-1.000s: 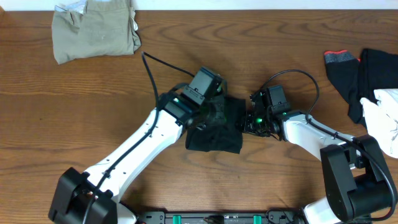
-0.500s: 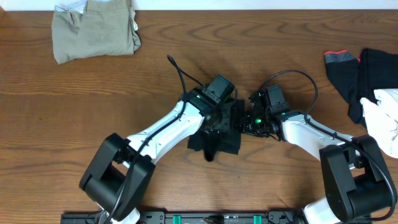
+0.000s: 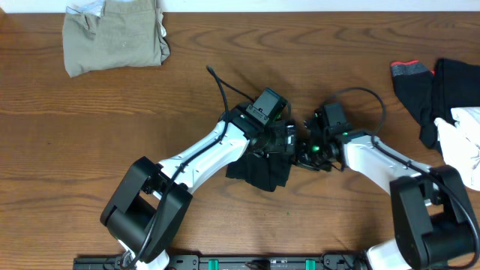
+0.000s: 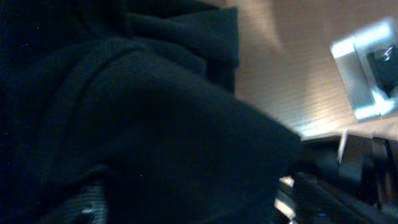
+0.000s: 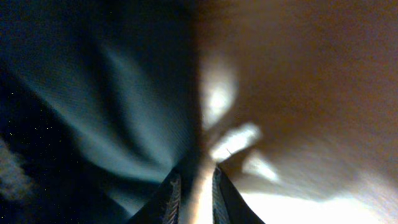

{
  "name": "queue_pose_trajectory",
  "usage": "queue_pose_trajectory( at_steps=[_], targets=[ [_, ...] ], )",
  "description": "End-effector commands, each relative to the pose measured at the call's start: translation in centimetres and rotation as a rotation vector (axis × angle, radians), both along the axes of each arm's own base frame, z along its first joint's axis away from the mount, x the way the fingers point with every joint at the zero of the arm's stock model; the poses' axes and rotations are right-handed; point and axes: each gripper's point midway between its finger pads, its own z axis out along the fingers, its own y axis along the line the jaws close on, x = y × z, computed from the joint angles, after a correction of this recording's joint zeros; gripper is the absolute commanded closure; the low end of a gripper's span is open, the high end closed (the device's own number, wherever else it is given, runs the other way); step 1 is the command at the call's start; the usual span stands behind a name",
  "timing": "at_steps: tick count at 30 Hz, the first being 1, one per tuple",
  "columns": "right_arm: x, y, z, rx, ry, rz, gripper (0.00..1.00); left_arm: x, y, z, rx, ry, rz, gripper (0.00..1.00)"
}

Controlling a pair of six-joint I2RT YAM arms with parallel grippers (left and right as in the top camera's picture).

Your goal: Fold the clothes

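A plain black garment (image 3: 259,171) lies bunched at the table's middle. My left gripper (image 3: 280,142) sits over its upper right corner. In the left wrist view the black fabric (image 4: 155,124) fills the left and middle of the frame, and the left gripper (image 4: 186,202) has its jaws wide apart with cloth bulging between them, not pinched. My right gripper (image 3: 304,148) sits at the garment's right edge. In the right wrist view the right gripper (image 5: 194,177) shows a narrow gap with bare table between its fingers, and the black cloth's edge (image 5: 124,93) is just to the left.
A khaki garment (image 3: 112,37) lies folded at the far left. At the right edge are a black piece with red-orange trim (image 3: 412,79), more black cloth (image 3: 450,82) and a white garment (image 3: 465,146). The two grippers stand very close together.
My left gripper went from shut to wide open and let go of the black cloth while shifting right. The right gripper's jaws narrowed slightly and the arm edged right.
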Motion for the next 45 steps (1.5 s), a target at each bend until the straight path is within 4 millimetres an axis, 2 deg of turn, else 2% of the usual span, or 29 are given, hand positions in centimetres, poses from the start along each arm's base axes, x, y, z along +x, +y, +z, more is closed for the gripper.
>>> queue_pose_trajectory(
  at_steps=[1, 5, 10, 13, 17, 20, 22, 25, 29, 32, 36, 41, 45],
  targets=[
    [0.6, -1.1, 1.7, -0.041, -0.061, 0.016, 0.82, 0.5, -0.4, -0.3, -0.017, -0.006, -0.006, 0.02],
    [0.8, -3.2, 4.4, -0.120, -0.112, -0.031, 0.79, 0.9, -1.3, 2.5, -0.080, -0.085, -0.065, 0.02],
    [1.0, -5.2, 9.3, -0.119, -0.198, -0.099, 0.70, 1.0, -1.5, 9.1, -0.178, -0.219, -0.092, 0.02],
    [0.8, -6.3, 11.6, -0.110, -0.245, -0.136, 0.65, 0.5, -1.0, 13.3, -0.231, -0.307, -0.105, 0.02],
    [0.2, -5.8, 13.8, -0.056, -0.301, -0.124, 0.64, 0.3, 1.0, 17.5, -0.266, -0.391, -0.068, 0.02],
    [-0.1, -3.7, 15.2, 0.045, -0.342, -0.050, 0.68, 1.7, 5.7, 18.9, -0.160, -0.461, 0.084, 0.02],
    [-0.1, -1.7, 16.3, 0.144, -0.373, 0.017, 0.73, 2.5, 10.6, 19.2, -0.057, -0.472, 0.260, 0.02],
    [0.2, 1.5, 18.3, 0.282, -0.441, 0.116, 0.79, 2.3, 16.6, 19.7, 0.023, -0.452, 0.428, 0.02],
    [0.8, 5.5, 20.0, 0.406, -0.498, 0.192, 0.90, 1.3, 22.7, 19.8, 0.085, -0.411, 0.580, 0.02],
    [0.9, 8.3, 19.7, 0.452, -0.482, 0.221, 0.96, 0.4, 26.3, 19.3, 0.116, -0.356, 0.708, 0.02],
    [1.1, 11.4, 17.4, 0.478, -0.430, 0.261, 0.99, -0.9, 29.0, 18.1, 0.143, -0.266, 0.832, 0.02],
    [1.2, 13.3, 12.9, 0.485, -0.291, 0.255, 0.99, -1.4, 29.5, 17.6, 0.161, -0.234, 0.845, 0.02],
    [1.3, 13.0, 9.1, 0.448, -0.186, 0.224, 0.99, -1.5, 29.5, 17.5, 0.163, -0.230, 0.845, 0.02]
  ],
)
